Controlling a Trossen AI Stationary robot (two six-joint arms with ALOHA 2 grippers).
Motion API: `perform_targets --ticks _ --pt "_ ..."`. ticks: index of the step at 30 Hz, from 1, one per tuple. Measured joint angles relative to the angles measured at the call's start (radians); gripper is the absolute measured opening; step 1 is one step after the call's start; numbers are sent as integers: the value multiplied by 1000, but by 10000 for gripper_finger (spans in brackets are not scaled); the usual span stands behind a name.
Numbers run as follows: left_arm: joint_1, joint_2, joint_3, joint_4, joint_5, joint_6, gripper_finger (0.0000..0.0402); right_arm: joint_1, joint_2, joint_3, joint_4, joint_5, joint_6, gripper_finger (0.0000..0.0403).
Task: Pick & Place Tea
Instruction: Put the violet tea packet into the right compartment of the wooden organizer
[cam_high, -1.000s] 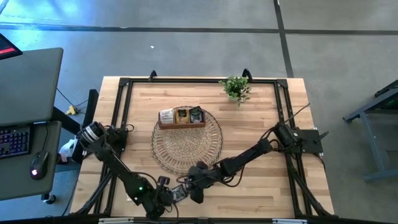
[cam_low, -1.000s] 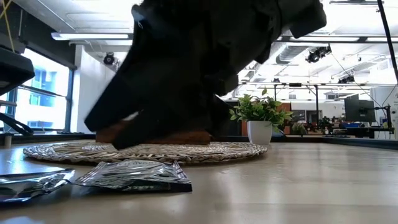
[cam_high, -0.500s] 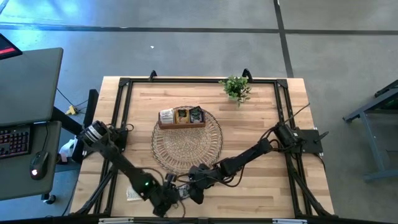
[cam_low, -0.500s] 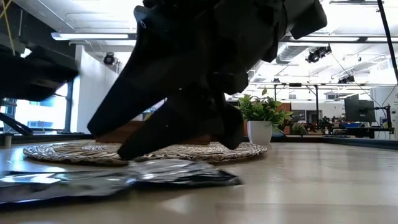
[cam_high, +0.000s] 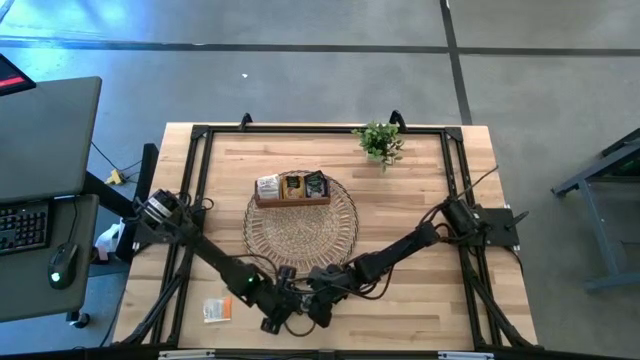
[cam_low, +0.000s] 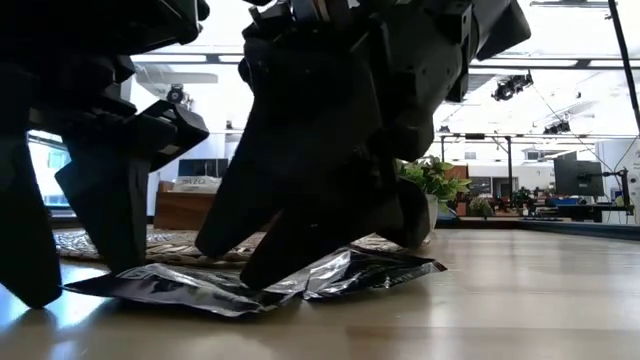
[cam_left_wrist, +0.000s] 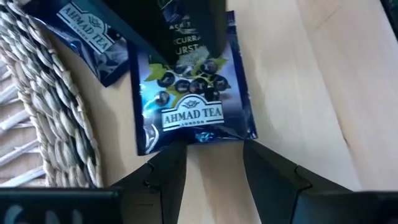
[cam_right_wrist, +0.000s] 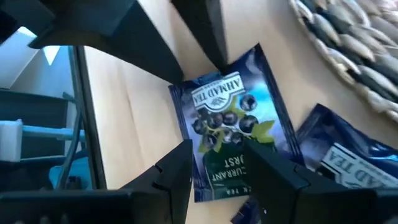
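Observation:
A blue foil tea packet (cam_left_wrist: 193, 93) lies flat on the wood at the near edge, just off the round woven mat (cam_high: 300, 232). A second blue packet (cam_left_wrist: 93, 37) lies beside it, against the mat's rim. My left gripper (cam_left_wrist: 211, 162) is open, with its fingertips at the first packet's brand-name edge. My right gripper (cam_right_wrist: 221, 165) faces it from the other end, open, over the lettered end. The wooden tray (cam_high: 292, 188) on the mat's far side holds three more packets. My left gripper has its fingertips (cam_left_wrist: 174, 152) at the packet's brand-name edge (cam_left_wrist: 205, 138), slanting down from the table's left; I cannot tell whether they touch it. My right gripper comes slanting down from the table's right. One finger (cam_left_wrist: 186, 28) lies over the packet's lettered end (cam_right_wrist: 225, 163). The packet stays flat on the table.
An orange-and-white packet (cam_high: 217, 310) lies on the table near the front left corner. A small potted plant (cam_high: 379, 142) stands at the far right. The black frame rails (cam_high: 195, 200) run along the table's sides.
My left gripper has swung toward the table's right along the near edge, up to my right gripper, uncovering the orange-and-white packet. The blue packets have slid rightward along the table with it. My right gripper has come down a little, shifted slightly to the right and rolled at the wrist.

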Motion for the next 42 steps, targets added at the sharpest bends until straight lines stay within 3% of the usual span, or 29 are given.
perform_targets --ticks 9,18,22,29,36,42 --pt "12 0 0 49 -44 44 156 -1 3 -2 30 -33 -69 118" --pt "13 -55 1 -65 -35 -34 156 -1 4 -2 28 -51 -129 7" --pt "7 -114 2 -156 -37 -92 156 -1 4 -2 37 -50 -131 13" --pt "-61 -260 1 -346 -137 -234 156 -1 -10 -3 36 -53 -132 4" --pt "-134 -294 2 -414 -212 -353 156 2 -62 -3 -6 -45 -175 2" --pt "-152 -280 2 -365 -224 -395 156 36 -70 -2 -44 -79 -245 17"
